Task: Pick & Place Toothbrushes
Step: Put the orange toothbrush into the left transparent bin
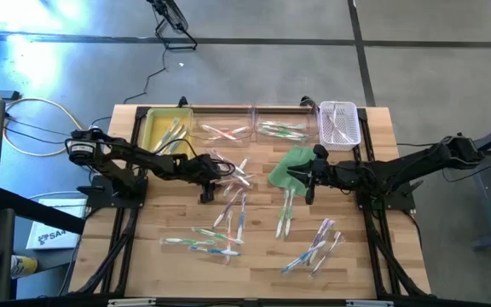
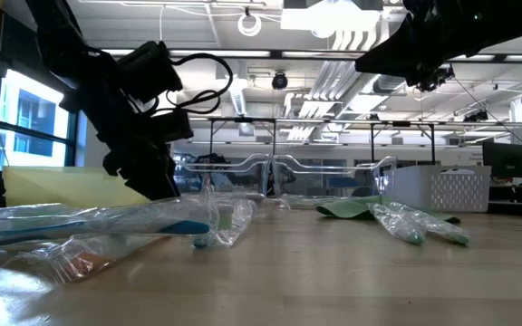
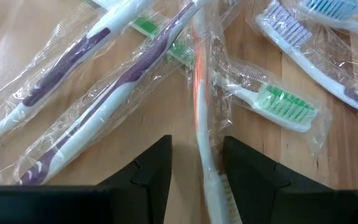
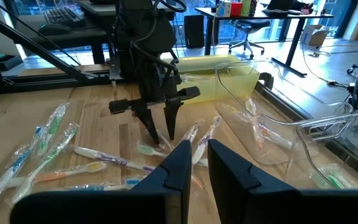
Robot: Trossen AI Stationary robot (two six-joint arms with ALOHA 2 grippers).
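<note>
The left gripper (image 3: 196, 163) is standing open over an orange-handled toothbrush (image 3: 202, 112) lying on the table (image 3: 17, 37), its long axis running between the fingers, while the right gripper (image 4: 199, 160), narrowly parted and empty, is hovering farther off.

Left pincer (image 4: 160, 134) above scattered toothbrushes (image 4: 114, 163).

Robotics lab in open-plan office or workshop hall — not home. Butcher-block table (image 1: 254, 256) stands on grey concrete floor (image 1: 433, 51), cables (image 1: 24, 119) trailing beside it. Exposed ceiling (image 2: 333, 63) with strip lights and ducts. Beyond table: desks (image 4: 253, 25), wheeled office chair (image 4: 248, 28), monitor (image 2: 506, 161), large windows (image 2: 34, 122) — all pointing to test bench setup.
</note>
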